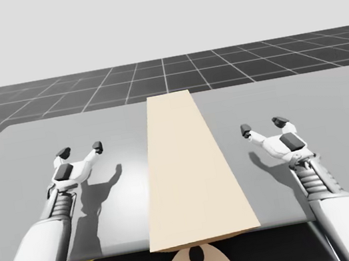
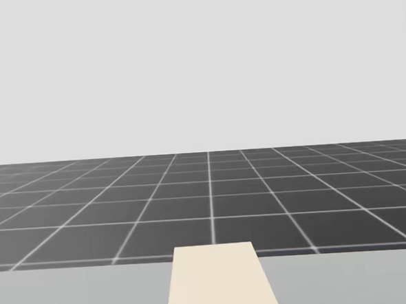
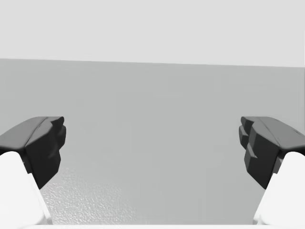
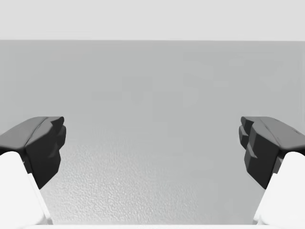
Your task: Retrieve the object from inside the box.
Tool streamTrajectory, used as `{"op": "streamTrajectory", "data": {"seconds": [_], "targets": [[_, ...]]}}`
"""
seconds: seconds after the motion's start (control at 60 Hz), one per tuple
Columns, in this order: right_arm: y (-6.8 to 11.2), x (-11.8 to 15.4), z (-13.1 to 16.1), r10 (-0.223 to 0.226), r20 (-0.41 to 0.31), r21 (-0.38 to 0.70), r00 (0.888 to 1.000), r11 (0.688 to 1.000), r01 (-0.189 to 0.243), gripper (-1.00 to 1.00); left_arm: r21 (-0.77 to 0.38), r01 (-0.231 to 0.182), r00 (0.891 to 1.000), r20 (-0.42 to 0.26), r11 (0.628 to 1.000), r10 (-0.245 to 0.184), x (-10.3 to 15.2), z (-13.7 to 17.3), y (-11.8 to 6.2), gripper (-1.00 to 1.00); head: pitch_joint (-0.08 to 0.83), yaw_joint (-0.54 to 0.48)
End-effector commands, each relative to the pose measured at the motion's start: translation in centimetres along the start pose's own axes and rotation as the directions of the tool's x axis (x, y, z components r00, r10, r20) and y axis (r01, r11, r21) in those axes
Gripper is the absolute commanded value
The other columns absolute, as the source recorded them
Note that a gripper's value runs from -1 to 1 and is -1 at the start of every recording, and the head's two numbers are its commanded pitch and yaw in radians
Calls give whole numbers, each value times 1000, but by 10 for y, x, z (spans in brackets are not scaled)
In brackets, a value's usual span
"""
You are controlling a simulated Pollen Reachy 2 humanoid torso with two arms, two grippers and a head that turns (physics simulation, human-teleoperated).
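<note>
Fingers, left: we are keeping the left gripper (image 1: 80,150) spread wide, its two dark fingers (image 3: 40,143) standing well apart and gripping nothing (bare grey table is lying ahead of them in the left wrist view).
Left arm: we are reaching it in from the near edge, over the table (image 1: 22,150), well apart from the box.
Box: we are looking at a long beige box (image 1: 191,168) lying in the middle of the table, between our two arms and running from the near edge towards the far one. Its top is showing as one plain face.
Object: we are unable to tell where it is lying, since whatever the box holds is hidden from us.
Right arm: we are reaching it in on the other side of the box, also well apart from it.
Fingers, right: we are holding the right gripper (image 1: 263,125) released too, its fingers (image 4: 267,143) wide apart over bare table.
Floor: a dark gridded floor (image 2: 212,193) is stretching away beyond the table.
</note>
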Motion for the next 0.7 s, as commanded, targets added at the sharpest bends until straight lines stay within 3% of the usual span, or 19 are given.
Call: {"op": "streamTrajectory", "data": {"seconds": [0.017, 0.083, 0.133, 0.217, 0.233, 0.267, 0.35, 0.517, 0.617, 0.7], "targets": [[0, -1, 2, 19, -15, -4, 1000, 1000, -19, -1000, -1, 3, 1000, -1, 1000, -3, 0, 0, 0, -1000, -26, 16], [0, 0, 3, 16, -5, 3, 1000, 1000, -16, -1000, -6, 3, 1000, -14, 1000, -3, -1, -1, 0, -1000, -25, 16], [1, -2, 1, 2, -18, 45, 1000, 999, -1, -1000, -39, 8, 998, -63, 999, -10, -4, -2, -1, -1000, -25, 16], [1, -5, 0, -6, -57, 103, 998, 995, 12, -1000, -113, 39, 986, -154, 993, -56, -11, -3, -5, -1000, -25, 15], [3, -6, 0, -5, -57, 125, 998, 992, 12, -1000, -142, 58, 982, -171, 988, -82, -14, -3, -8, -1000, -25, 14], [5, -7, 1, 17, -56, 155, 998, 988, -8, -1000, -174, 57, 980, -178, 983, -88, -15, -2, -11, -1000, -25, 14], [14, -7, 5, 19, -47, 272, 999, 962, -6, -1000, -309, 69, 979, -161, 949, -124, -15, 6, -23, -1000, -25, 15], [30, -11, 12, 122, -16, 387, 992, 916, -107, -1000, -484, 117, 974, -113, 867, -195, -14, 22, -44, -1000, -28, 10], [41, -11, 17, 145, 29, 460, 989, 876, -142, -1000, -571, 123, 977, -76, 812, -201, -10, 33, -55, -1000, -28, 10], [51, -11, 21, 140, 49, 511, 989, 847, -145, -1000, -631, 115, 980, -54, 767, -191, -7, 41, -64, -1000, -27, 9]]}}
